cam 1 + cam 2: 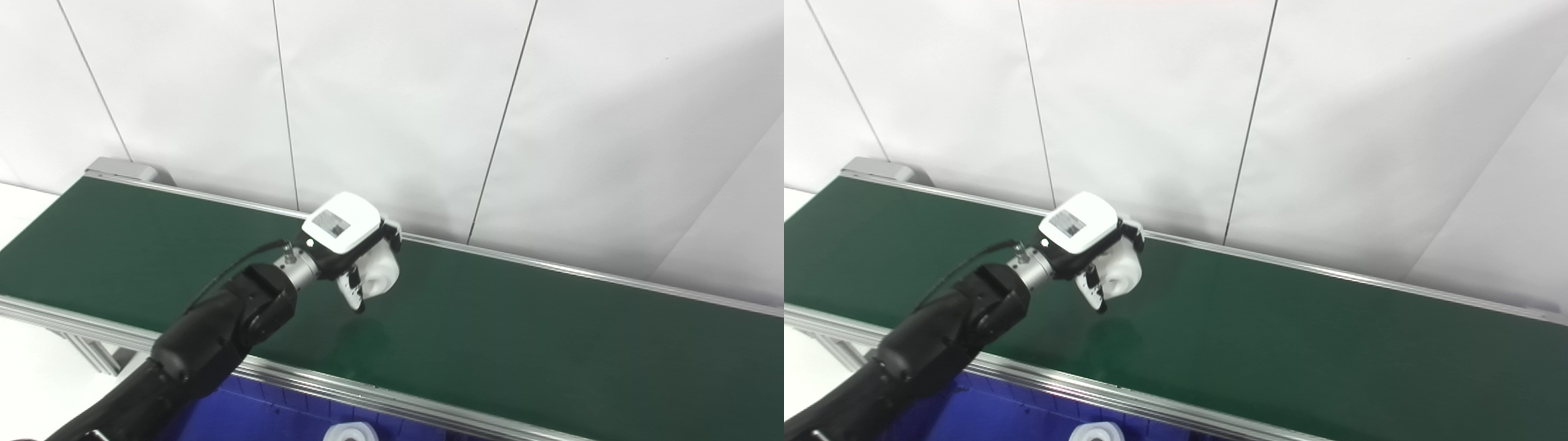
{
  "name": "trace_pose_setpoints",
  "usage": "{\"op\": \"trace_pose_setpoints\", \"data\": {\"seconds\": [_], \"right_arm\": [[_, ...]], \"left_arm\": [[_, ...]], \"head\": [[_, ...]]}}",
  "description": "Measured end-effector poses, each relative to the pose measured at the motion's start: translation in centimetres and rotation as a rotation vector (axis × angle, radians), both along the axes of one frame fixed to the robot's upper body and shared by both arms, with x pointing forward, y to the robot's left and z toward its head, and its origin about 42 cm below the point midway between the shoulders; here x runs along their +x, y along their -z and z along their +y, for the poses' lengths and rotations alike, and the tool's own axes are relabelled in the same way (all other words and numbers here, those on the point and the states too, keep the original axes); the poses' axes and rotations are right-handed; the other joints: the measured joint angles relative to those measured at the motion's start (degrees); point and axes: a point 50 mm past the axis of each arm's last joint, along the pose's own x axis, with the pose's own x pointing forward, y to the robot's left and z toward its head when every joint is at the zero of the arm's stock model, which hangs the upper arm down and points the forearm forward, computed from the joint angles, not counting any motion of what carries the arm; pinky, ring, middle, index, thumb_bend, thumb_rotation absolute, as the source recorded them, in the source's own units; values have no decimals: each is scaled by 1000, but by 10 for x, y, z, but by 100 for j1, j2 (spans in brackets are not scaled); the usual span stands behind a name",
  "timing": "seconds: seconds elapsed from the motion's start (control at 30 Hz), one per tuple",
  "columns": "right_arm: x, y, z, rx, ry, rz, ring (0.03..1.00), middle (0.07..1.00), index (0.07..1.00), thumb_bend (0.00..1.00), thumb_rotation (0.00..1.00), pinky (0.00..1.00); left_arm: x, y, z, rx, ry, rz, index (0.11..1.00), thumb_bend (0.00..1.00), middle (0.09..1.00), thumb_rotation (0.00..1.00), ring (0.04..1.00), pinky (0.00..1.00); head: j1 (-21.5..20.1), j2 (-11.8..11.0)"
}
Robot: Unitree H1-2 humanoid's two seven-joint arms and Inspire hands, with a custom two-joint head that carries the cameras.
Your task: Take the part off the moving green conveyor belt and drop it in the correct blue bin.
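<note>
The left hand (352,254) hangs above the green conveyor belt (520,331), its fingers (354,293) wrapped around a white part (380,275). The part is lifted clear of the belt, and a faint shadow falls on the green surface just below it. The right hand is not in view.

The part looks like a moulded plastic piece with a rounded body and a hollow opening on one side. By its look it is light and stiff, with a smooth, slightly slick skin, so a grip around the thick body seems safer than a pinch on the thin rim of the opening. It should stand a short drop without harm, though that is a guess from its shape.

The belt is a flat, matte green band framed by silver metal rails (343,389), running from far left to near right. It carries nothing else that can be seen. Below the near rail sits a blue bin (245,410), and another white part (350,432) peeks up at the bottom edge. Behind the belt stands a plain white panelled wall (398,98) with thin dark seams.
</note>
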Motion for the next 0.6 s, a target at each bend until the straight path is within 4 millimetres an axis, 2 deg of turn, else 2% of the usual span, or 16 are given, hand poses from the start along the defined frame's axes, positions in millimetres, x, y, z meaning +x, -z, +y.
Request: {"op": "trace_pose_setpoints", "data": {"seconds": [0.1,0.13,0.17,0.23,0.27,0.33,0.37,0.43,0.47,0.53,0.6], "right_arm": [[0,0,0,14,3,1,667,707,702,680,932,601],[-1,-1,0,20,6,2,670,709,706,675,935,603],[-1,-2,-1,23,3,1,674,712,711,673,939,607],[-1,-7,-2,30,-2,-11,676,717,724,670,944,616],[-1,-10,-3,30,-6,-20,678,720,730,672,943,621],[1,-14,-5,27,-14,-30,680,723,735,680,943,625],[2,-16,-7,25,-16,-30,680,726,734,681,940,627],[4,-21,-10,22,-24,-43,682,729,736,694,930,635],[5,-25,-12,23,-25,-50,684,730,736,707,920,641],[7,-33,-18,20,-30,-63,682,725,730,714,896,643],[7,-39,-24,17,-27,-60,679,720,726,716,881,642]], "left_arm": [[-21,-13,-1,-20,26,-14,518,519,443,0,384,363],[-26,-10,0,-15,30,-1,520,518,440,0,384,362],[-33,-5,2,-11,29,20,522,518,436,0,379,359],[-47,7,6,-1,23,74,524,517,433,0,370,353],[-54,10,7,4,22,95,526,517,438,0,373,350],[-68,14,10,8,20,132,529,516,433,0,375,352],[-73,14,11,11,23,145,531,516,434,0,383,360],[-86,12,13,9,24,161,533,515,430,0,384,359],[-92,14,13,9,25,173,533,515,431,0,388,362],[-106,24,14,10,23,224,526,516,440,0,401,370],[-120,38,12,12,18,300,521,518,444,0,401,371]], "head": [[149,245],[158,272],[202,438],[202,439],[211,622],[220,781],[246,1026],[246,1028],[342,1385],[360,1441],[413,1642]]}}
